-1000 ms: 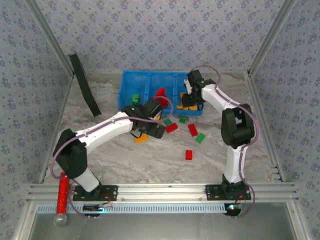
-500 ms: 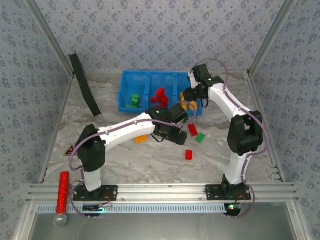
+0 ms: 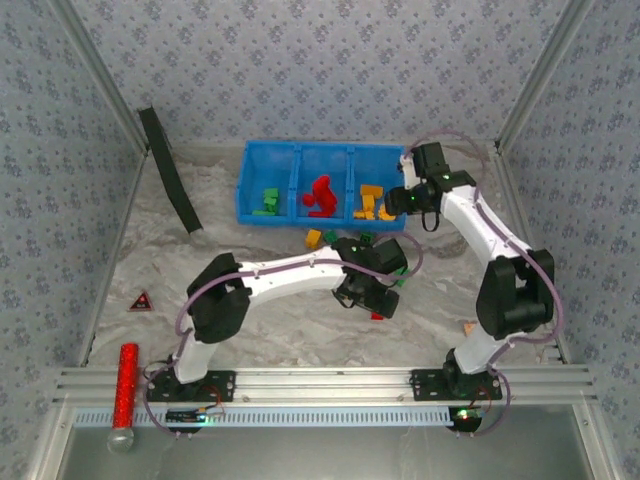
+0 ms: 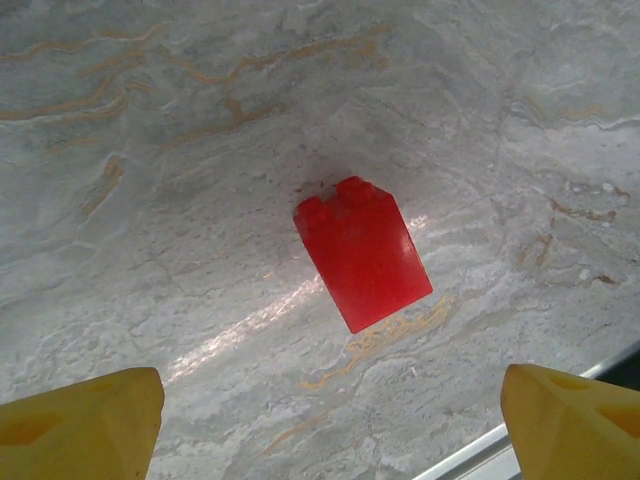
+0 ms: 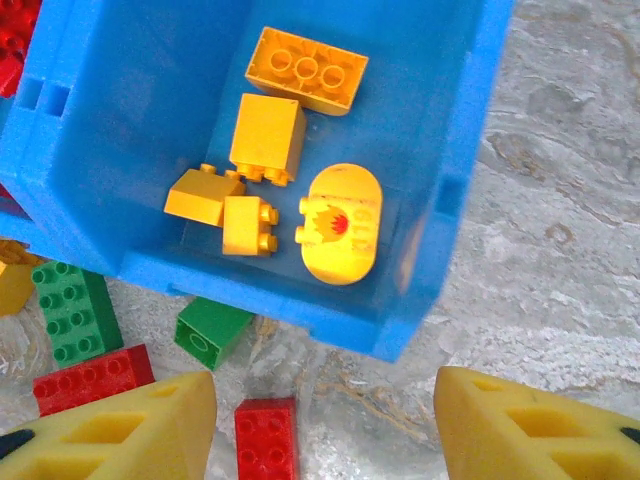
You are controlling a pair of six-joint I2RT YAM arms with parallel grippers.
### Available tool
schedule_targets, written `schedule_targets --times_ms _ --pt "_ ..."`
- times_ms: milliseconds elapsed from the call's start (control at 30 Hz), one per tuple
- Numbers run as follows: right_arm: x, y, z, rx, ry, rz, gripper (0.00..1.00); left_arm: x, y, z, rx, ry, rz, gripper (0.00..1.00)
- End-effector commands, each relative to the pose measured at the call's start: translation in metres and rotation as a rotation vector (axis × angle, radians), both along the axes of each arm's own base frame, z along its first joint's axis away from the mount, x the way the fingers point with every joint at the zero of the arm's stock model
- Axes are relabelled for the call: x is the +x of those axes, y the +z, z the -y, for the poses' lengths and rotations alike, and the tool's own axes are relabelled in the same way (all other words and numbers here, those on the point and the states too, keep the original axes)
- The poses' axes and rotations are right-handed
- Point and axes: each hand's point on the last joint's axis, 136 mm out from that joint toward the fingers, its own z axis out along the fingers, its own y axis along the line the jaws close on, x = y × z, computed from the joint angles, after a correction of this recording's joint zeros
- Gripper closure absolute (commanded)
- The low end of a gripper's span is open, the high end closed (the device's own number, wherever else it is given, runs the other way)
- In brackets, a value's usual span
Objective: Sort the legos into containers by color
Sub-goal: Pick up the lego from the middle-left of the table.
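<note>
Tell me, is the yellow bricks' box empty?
Not empty. The tray's right compartment holds several orange-yellow bricks lying on its floor.

High rear camera overlooks table (image 3: 300, 338) and tray (image 3: 247, 182); wrist cameras (close) face down.

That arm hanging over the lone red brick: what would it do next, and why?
Probably lower straight down. The left gripper hangs open above the small red plastic brick, which lies alone on the marbled table, roughly centred between the yellow fingertips and not yet touched.
</note>
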Motion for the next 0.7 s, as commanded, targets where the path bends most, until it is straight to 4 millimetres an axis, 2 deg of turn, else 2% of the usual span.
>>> schedule_targets --times_ms 0,233,467,533,667 --pt "-0.011 0.015 0.007 0.065 -0.035 0.028 0.39 0.0 -0.009 0.011 0.006 0.022 -0.006 0.13" --pt "-0.033 0.02 0.01 0.219 -0.072 0.016 0.37 0.001 -0.031 0.024 0.033 -0.002 -0.003 0.16" --pt "-0.034 0.021 0.016 0.226 -0.102 0.016 0.36 0.0 -0.045 0.028 0.061 -0.022 -0.016 0.22" --pt "-0.042 0.01 0.018 0.226 -0.111 -0.01 0.35 0.0 -0.05 0.027 0.07 -0.025 -0.021 0.28" --pt "-0.05 0.015 0.026 0.22 -0.131 0.007 0.33 -0.002 -0.058 0.024 0.091 -0.027 -0.038 0.49"
